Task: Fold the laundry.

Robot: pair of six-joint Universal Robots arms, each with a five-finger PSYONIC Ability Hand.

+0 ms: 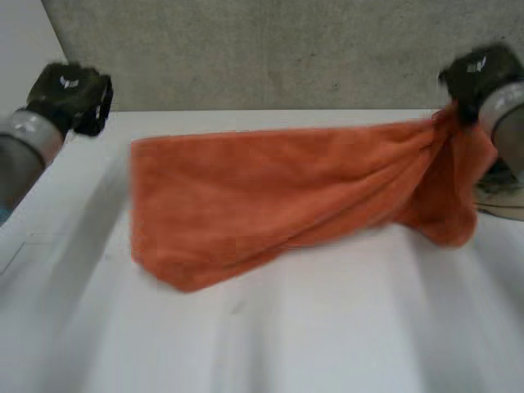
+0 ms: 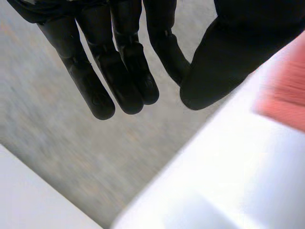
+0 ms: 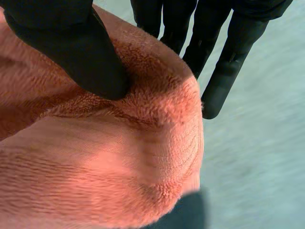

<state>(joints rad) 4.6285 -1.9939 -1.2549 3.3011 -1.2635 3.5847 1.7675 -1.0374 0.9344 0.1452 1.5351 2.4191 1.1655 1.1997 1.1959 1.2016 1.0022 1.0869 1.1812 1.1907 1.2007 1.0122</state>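
Note:
An orange towel [image 1: 278,196] stretches across the white table [image 1: 286,327]. Its right end is bunched and lifted off the table. My right hand [image 1: 479,78] holds that bunched end at the far right, above the table's back edge. In the right wrist view the thumb [image 3: 71,47] pinches the towel [image 3: 119,167] against the fingers [image 3: 224,81] behind it. My left hand [image 1: 70,94] hovers at the far left, apart from the towel's left edge. In the left wrist view its fingers [image 2: 124,81] hang straight with nothing between them and the thumb. A strip of towel [image 2: 286,95] lies beside the thumb.
A grey wall [image 1: 270,49] runs behind the table. A stack of folded beige and dark clothes [image 1: 501,192] lies at the table's right edge, just behind the hanging towel end. Bare table [image 2: 228,167] spreads under my left hand.

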